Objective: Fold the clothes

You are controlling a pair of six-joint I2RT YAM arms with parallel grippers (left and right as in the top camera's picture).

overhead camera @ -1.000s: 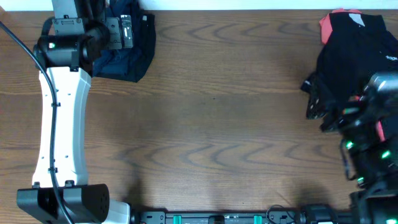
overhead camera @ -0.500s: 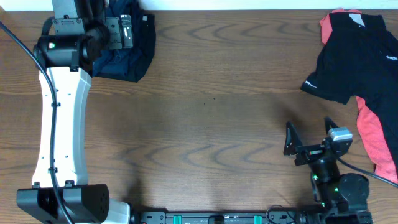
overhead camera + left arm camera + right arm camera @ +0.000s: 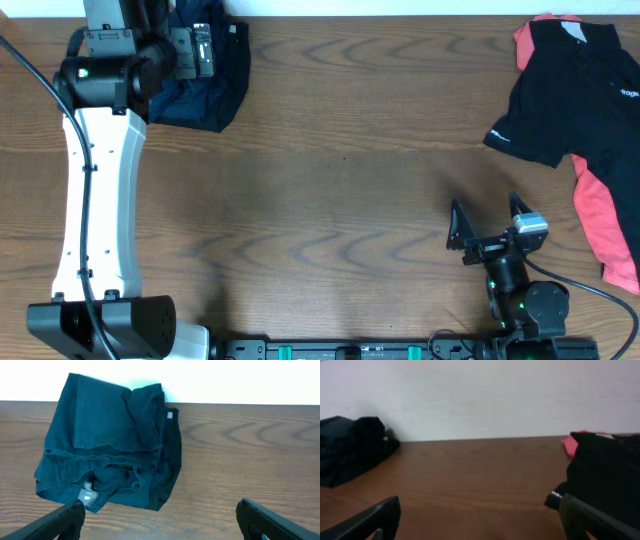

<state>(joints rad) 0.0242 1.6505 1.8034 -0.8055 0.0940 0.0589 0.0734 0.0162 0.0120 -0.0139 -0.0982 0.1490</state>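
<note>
The dark navy garment [image 3: 218, 88] lies folded at the far left of the table; the left wrist view shows its waistband and small label [image 3: 86, 495]. My left gripper [image 3: 188, 52] hovers over it, open and empty, with its fingertips [image 3: 64, 519] just in front of the fabric. The black-and-coral sports top [image 3: 575, 95] lies spread at the far right, also seen in the right wrist view [image 3: 605, 475]. My right gripper [image 3: 488, 220] is open and empty, low near the front edge, left of and in front of the top.
The wooden table [image 3: 340, 190] runs between the two garments. The left arm's white link [image 3: 95, 200] stretches along the left side. A white wall [image 3: 480, 395] stands behind the far edge. The navy garment shows far left in the right wrist view [image 3: 350, 450].
My right arm has pulled back from over the sports top to the front of the table, leaving the top spread flat. The left arm and navy garment have not moved.
</note>
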